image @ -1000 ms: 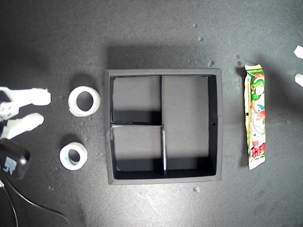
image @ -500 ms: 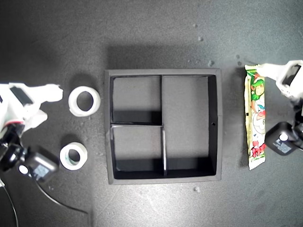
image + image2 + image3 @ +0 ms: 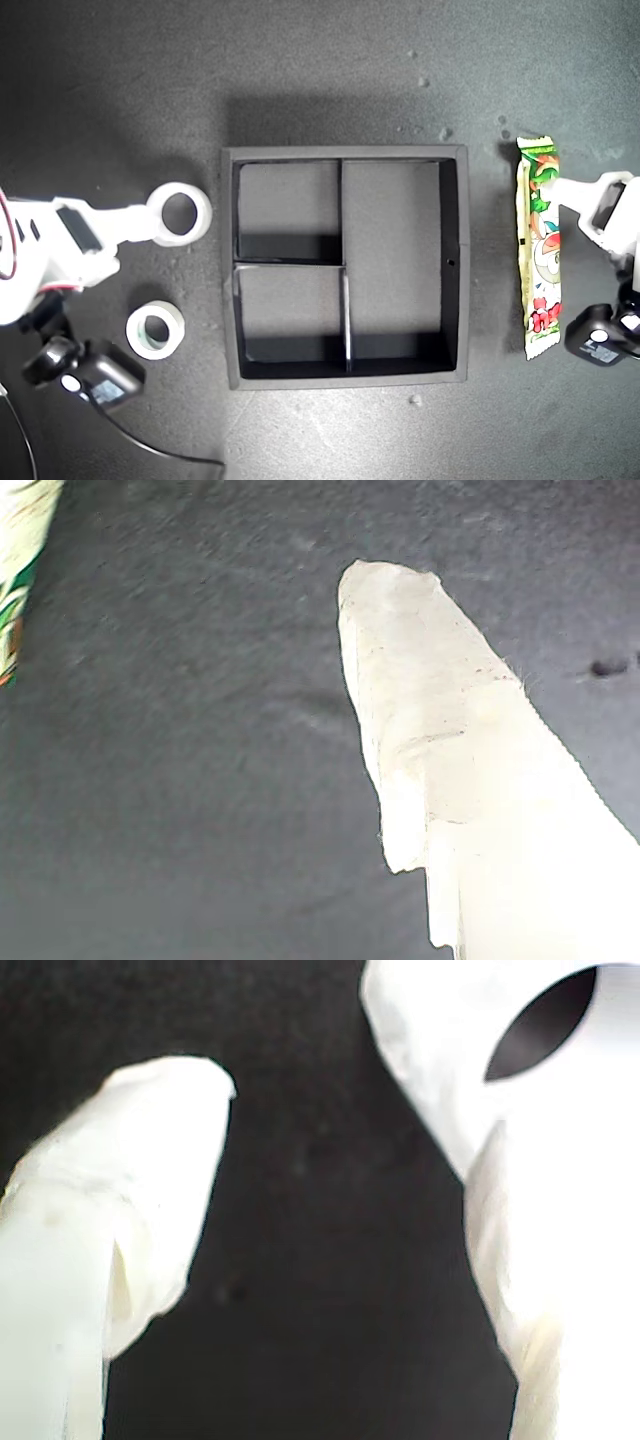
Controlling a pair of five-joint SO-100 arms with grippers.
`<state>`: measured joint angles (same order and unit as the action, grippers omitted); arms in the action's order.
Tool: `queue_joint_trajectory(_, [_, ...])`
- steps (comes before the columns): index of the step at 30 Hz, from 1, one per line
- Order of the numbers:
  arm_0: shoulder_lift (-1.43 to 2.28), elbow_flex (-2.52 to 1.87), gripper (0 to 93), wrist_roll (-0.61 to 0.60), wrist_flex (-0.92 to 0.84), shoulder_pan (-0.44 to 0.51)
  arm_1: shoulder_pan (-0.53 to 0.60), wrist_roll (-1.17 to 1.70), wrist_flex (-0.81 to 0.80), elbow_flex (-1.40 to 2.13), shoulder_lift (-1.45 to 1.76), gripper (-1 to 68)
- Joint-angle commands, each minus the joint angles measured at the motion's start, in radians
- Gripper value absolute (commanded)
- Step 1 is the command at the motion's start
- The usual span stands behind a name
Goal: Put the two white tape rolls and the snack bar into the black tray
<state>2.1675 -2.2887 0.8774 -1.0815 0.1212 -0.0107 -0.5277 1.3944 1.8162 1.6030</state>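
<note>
The black tray (image 3: 340, 153) lies in the middle of the exterior view with nothing in its compartments. Two white tape rolls lie flat at its left in that view: the larger roll (image 3: 203, 216) farther back, the smaller roll (image 3: 136, 336) nearer. My second gripper (image 3: 130, 245) is open, and one finger meets the larger roll's rim (image 3: 600, 1060). The snack bar (image 3: 540, 250) lies lengthwise at the tray's right in the exterior view. My first gripper (image 3: 582, 215) is open beside it, one finger (image 3: 420, 680) near the bar's upper half (image 3: 20, 540).
The dark mat (image 3: 320, 70) carries a few small white crumbs (image 3: 415, 400). A black camera housing and cable (image 3: 100, 385) trail from the second arm near the smaller roll.
Both arms have come into the scene from the exterior view's sides. The second gripper's finger has reached the larger roll. The first gripper has dropped alongside the snack bar.
</note>
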Motion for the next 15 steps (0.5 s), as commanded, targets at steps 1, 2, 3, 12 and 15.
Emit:
queue_joint_trajectory(1, [-0.040, 0.063, 18.9, -0.025, 0.031, -0.009, 0.008, 0.003, -0.008, -0.063, -0.046, 27.9])
queue_joint_trajectory(2, [-0.057, 0.071, 19.0, -0.031, 0.037, -0.009, 0.008, 0.009, -0.008, -0.083, -0.071, 27.9])
queue_joint_trajectory(3, [-0.075, 0.081, 19.0, -0.035, 0.038, -0.011, 0.008, 0.017, -0.008, -0.100, -0.095, 27.9])
queue_joint_trajectory(12, [-0.206, 0.143, 19.0, -0.069, 0.060, -0.031, 0.008, 0.040, -0.041, -0.117, -0.135, 27.7])
queue_joint_trajectory(15, [-0.252, 0.163, 19.0, -0.075, 0.061, -0.037, 0.017, 0.043, -0.051, -0.123, -0.138, 27.4])
